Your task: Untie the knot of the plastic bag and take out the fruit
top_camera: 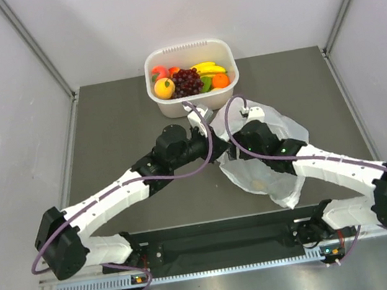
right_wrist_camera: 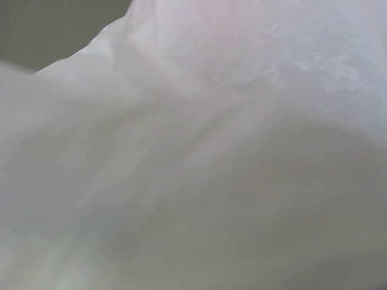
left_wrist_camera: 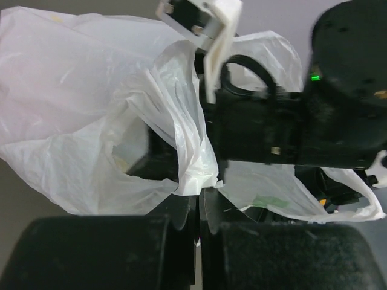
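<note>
The thin white plastic bag (top_camera: pixel 277 169) lies crumpled on the table right of centre, under my right arm. My left gripper (top_camera: pixel 217 144) is at its left edge; in the left wrist view it (left_wrist_camera: pixel 204 199) is shut on a gathered fold of the bag (left_wrist_camera: pixel 181 133). My right gripper (top_camera: pixel 233 151) faces it and reaches into the bag. Its black body (left_wrist_camera: pixel 260 130) shows, its fingers are hidden by plastic. The right wrist view is filled with white plastic (right_wrist_camera: pixel 193 151). A faint yellowish fruit (top_camera: pixel 260 179) shows through the bag. No knot is visible.
A white tub (top_camera: pixel 231 81) stands at the back centre holding a yellow-orange fruit (top_camera: pixel 165 88), dark grapes (top_camera: pixel 185 82), bananas (top_camera: pixel 208 67) and an orange (top_camera: pixel 220 80). Grey walls enclose the dark table (top_camera: pixel 118 127) on three sides.
</note>
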Robot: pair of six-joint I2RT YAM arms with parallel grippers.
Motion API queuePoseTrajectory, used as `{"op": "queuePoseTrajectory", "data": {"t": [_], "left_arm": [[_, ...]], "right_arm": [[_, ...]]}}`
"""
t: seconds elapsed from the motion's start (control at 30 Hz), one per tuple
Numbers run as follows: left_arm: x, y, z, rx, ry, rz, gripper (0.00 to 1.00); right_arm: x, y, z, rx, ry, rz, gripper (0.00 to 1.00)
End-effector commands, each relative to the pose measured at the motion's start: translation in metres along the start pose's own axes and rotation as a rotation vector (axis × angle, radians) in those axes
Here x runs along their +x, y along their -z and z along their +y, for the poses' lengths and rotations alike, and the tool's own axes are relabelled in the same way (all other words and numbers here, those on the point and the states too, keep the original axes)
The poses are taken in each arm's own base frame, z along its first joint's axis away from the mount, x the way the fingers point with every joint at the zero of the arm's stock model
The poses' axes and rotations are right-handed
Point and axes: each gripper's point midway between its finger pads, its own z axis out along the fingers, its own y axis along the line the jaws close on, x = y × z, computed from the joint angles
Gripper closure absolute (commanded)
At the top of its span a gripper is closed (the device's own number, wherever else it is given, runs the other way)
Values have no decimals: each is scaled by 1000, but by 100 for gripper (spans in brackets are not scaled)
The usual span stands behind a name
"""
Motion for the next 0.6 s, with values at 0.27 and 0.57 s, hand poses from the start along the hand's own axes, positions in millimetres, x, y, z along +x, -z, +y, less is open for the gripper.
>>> {"op": "queuePoseTrajectory", "data": {"t": [0.27, 0.57], "left_arm": [[-35, 44, -53, 102, 79, -134, 100], [19, 46, -49, 87, 153, -3, 100]], "right_arm": [[-28, -44, -12, 135, -130, -244, 4], [-18, -76, -17, 154, -153, -291, 0]]}}
